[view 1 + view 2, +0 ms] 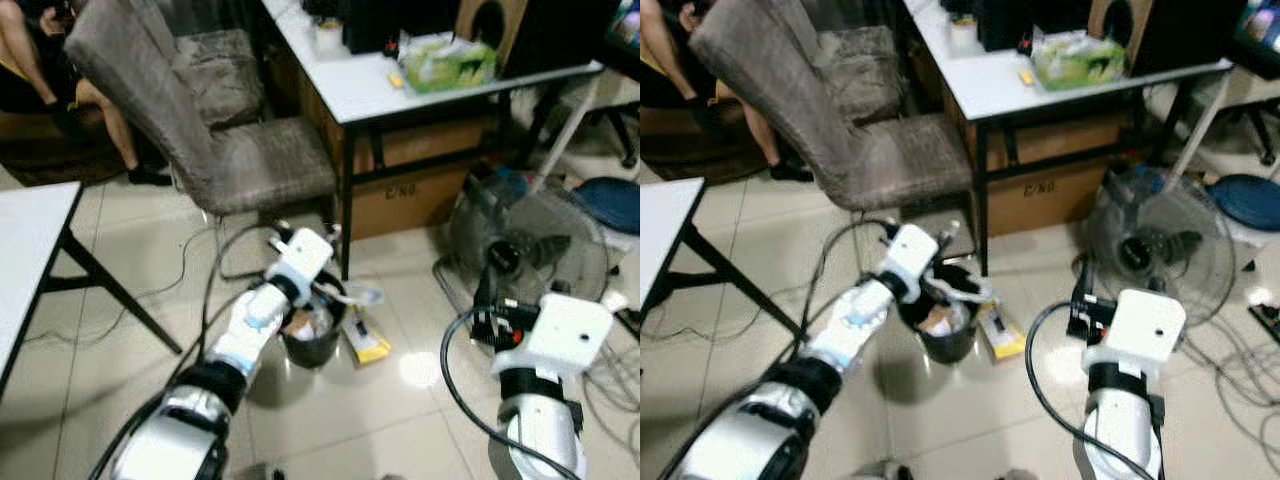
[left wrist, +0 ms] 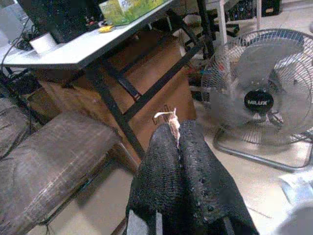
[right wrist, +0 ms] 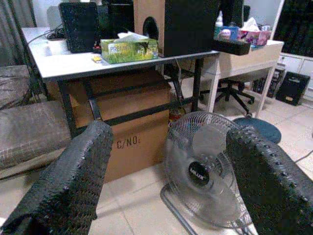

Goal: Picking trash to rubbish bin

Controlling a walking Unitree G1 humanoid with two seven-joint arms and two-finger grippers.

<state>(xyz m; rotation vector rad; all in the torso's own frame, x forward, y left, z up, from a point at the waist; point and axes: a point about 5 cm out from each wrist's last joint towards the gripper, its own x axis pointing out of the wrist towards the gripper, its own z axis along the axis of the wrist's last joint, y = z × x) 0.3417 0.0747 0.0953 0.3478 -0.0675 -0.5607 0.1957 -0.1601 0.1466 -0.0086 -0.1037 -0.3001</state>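
The left gripper [image 2: 173, 128] hovers over the rubbish bin [image 1: 312, 345] at frame centre, jaws pinched on a paper scrap [image 2: 170, 121] not yet dropped. A yellow wrapper [image 1: 366, 338] lies beside the bin. The right gripper [image 3: 166, 161] waits wide open, empty.

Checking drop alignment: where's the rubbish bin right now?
In the eye views the rubbish bin stands on the tiled floor just under the left gripper, in front of the grey chair, with a yellow packet lying beside it toward the fan.
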